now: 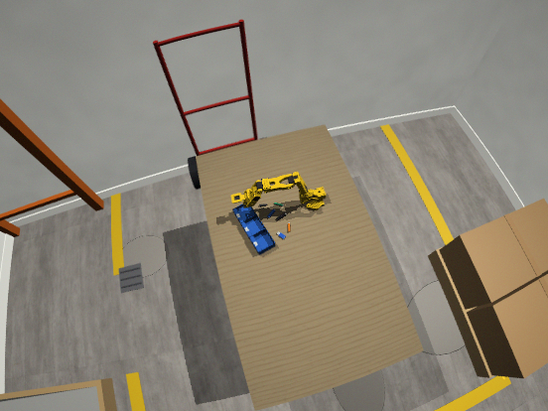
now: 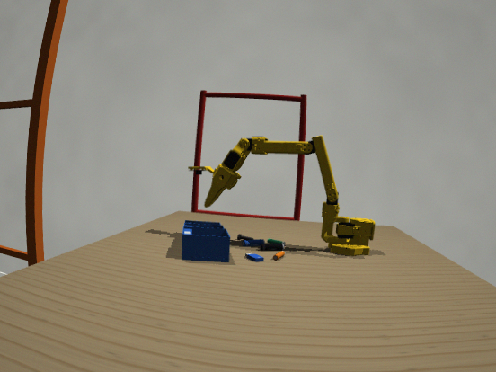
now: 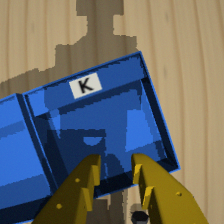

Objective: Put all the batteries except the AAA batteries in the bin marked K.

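A row of blue bins stands on the wooden table, also seen in the side view. The wrist view shows its end compartment with a white label K; I see only shadows inside it. My gripper hangs high above this compartment, open, with nothing between the fingers; it also shows in the overhead view and the side view. An orange battery and a small blue item lie on the table to the right of the bins.
A green-tipped item, a blue one and dark ones lie between the bins and the arm's base. A red hand truck frame stands behind the table's far edge.
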`<state>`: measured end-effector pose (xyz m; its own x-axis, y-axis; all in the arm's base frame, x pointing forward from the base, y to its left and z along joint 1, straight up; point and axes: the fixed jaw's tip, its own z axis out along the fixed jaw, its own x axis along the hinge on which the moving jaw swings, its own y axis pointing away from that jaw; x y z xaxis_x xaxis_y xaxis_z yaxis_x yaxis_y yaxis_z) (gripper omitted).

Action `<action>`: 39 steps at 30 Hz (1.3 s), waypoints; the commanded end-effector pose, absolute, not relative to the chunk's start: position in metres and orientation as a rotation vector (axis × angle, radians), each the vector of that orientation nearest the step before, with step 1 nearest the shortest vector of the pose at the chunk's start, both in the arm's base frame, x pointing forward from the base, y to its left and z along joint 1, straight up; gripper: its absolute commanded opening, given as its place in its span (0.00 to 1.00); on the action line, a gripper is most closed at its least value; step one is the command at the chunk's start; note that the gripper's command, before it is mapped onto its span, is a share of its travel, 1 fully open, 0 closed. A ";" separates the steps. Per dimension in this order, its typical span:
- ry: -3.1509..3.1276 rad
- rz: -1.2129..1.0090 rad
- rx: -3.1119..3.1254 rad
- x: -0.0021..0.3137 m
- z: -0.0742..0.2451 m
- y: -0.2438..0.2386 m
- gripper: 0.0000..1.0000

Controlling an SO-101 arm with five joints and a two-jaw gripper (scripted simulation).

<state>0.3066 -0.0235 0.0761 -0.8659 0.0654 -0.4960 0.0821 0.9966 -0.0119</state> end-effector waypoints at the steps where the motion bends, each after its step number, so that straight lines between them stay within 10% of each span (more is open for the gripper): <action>1: 2.546 -0.044 0.112 0.311 0.094 -0.024 0.07; 39: 2.542 0.065 -0.250 0.289 0.098 0.061 0.07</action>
<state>0.2856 0.0567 0.0840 -0.8502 -0.1684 -0.4988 -0.1875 0.9822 -0.0120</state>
